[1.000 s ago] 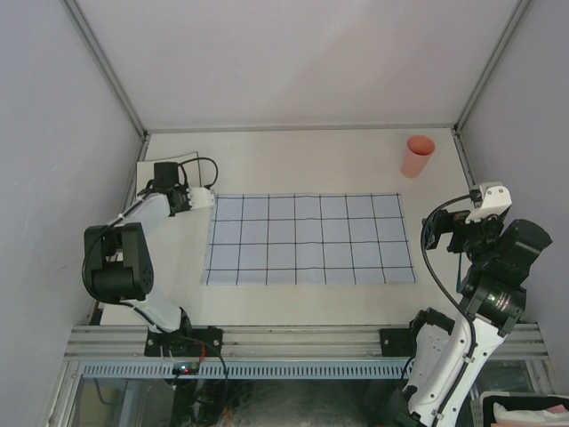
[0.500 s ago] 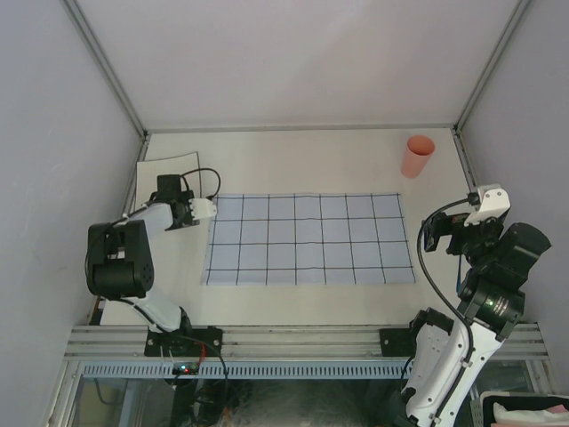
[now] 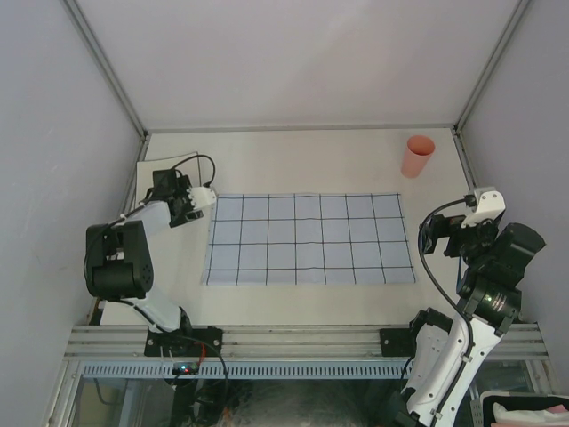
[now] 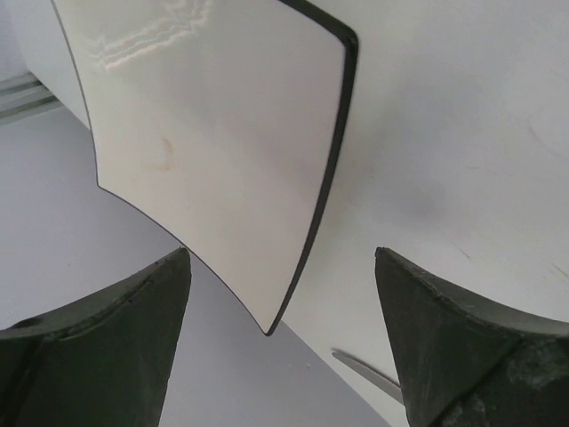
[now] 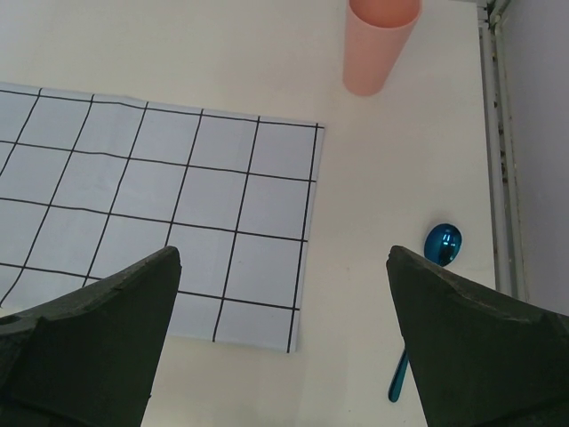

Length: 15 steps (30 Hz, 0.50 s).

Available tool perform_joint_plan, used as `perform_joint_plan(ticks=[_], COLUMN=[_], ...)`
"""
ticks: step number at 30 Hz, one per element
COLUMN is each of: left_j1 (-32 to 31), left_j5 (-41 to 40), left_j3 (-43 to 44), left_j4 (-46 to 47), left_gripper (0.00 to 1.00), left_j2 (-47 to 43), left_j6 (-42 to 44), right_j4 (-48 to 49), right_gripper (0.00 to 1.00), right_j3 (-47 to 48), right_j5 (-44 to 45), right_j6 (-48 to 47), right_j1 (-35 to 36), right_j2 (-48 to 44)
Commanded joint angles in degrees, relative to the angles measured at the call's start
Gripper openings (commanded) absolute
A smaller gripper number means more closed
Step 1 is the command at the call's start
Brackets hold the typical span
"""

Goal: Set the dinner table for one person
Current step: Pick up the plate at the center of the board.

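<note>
Left wrist view looks down between the dark fingers of the left gripper [image 4: 280,256], which stand wide apart and have hold of nothing. Beyond them lies a white square plate [image 4: 222,133] with a thin dark rim and rounded corners. Its near corner points into the gap between the fingers without touching either one. Whether the plate lies flat or tilts up I cannot tell. A thin grey metal sliver [image 4: 364,374] shows low in this view, too little of it to name.

From the top external camera, the dinner table [image 3: 293,156] is the off-white surface filling the floor between the grey rails and pale walls. The plate sits at its far-left corner, with the left gripper just beside it. A light-blue placemat [image 3: 311,238] with a dark grid lies flat in the middle. A pink cup [image 3: 417,156] stands upright near the far-right corner, well apart from the placemat.

On the right, the right gripper [image 5: 283,253] hangs above the placemat's right edge, its fingers spread fully and empty. A blue spoon [image 5: 442,245] lies on the bare table to the right of the placemat, near the right rail, its bowl toward the far side.
</note>
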Motion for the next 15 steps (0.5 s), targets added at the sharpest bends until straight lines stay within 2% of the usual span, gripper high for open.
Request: perform_joint_plan(ticks=[1, 9, 15], left_j1=[0.04, -0.84, -3.19], left_j5=[0.32, -2.79, -7.3], left_j3=[0.02, 2.78, 1.99], left_j4=[5.51, 5.65, 12.22], left_gripper=[0.89, 0.91, 0.93], left_j2=[0.32, 5.01, 6.79], left_j6=[-3.38, -4.58, -5.7], right_j4=[3.06, 2.57, 2.38], right_gripper=[1.0, 1.0, 1.0], right_j3=[0.44, 0.4, 0.47], right_j5=[-0.82, -0.64, -0.63], right_j6=[-0.44, -1.68, -2.25], right_j1=[-0.28, -0.23, -0.23], right_j2=[-0.09, -0.76, -0.76])
